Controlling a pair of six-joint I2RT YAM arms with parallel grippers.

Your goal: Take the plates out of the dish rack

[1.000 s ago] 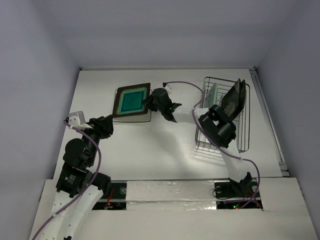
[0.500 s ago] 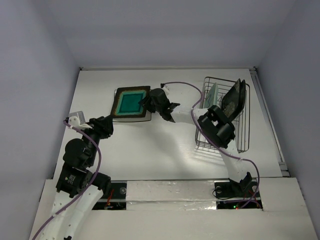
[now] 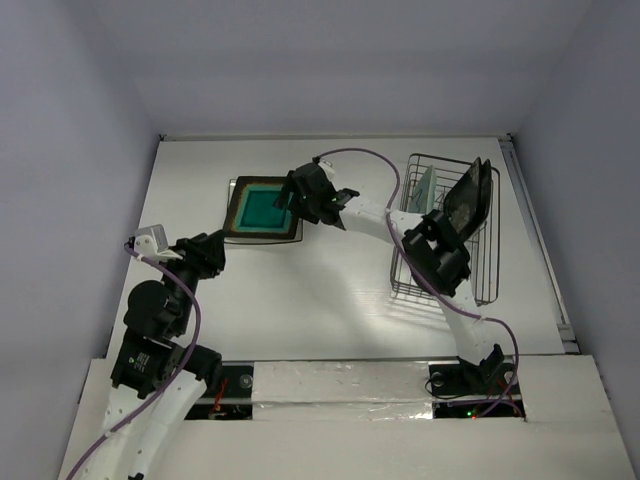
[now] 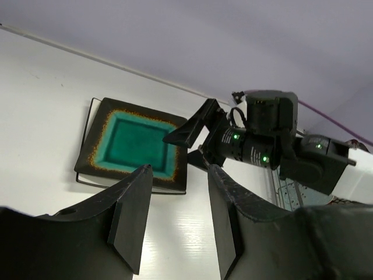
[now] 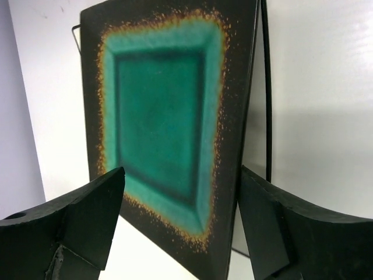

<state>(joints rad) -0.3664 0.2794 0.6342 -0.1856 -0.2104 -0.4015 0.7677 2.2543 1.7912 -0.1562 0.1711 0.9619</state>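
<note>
The dark-rimmed plate with a teal centre (image 3: pixel 258 208) (image 4: pixel 135 143) (image 5: pixel 160 116) lies flat on a white square plate (image 5: pixel 261 116) at the table's far left-centre. My right gripper (image 3: pixel 292 203) (image 4: pixel 189 146) (image 5: pixel 182 172) hovers open over its right edge, fingers wide on either side of a corner, holding nothing. The dish rack (image 3: pixel 480 270) stands at the right. In it a pale mint plate (image 3: pixel 427 190) and a dark square plate (image 3: pixel 467 197) stand on edge. My left gripper (image 3: pixel 212 243) (image 4: pixel 179 170) is open and empty, nearer than the stacked plates and to their left.
The right arm's forearm (image 3: pixel 380 222) stretches from the rack's left side across to the stacked plates, with a purple cable (image 3: pixel 365 158) looping above it. White walls close the table at the back and sides.
My right gripper has opened and let go of the teal plate, which now lies flat on the white one. The gripper has shifted slightly toward the far side. The left arm has barely moved.
</note>
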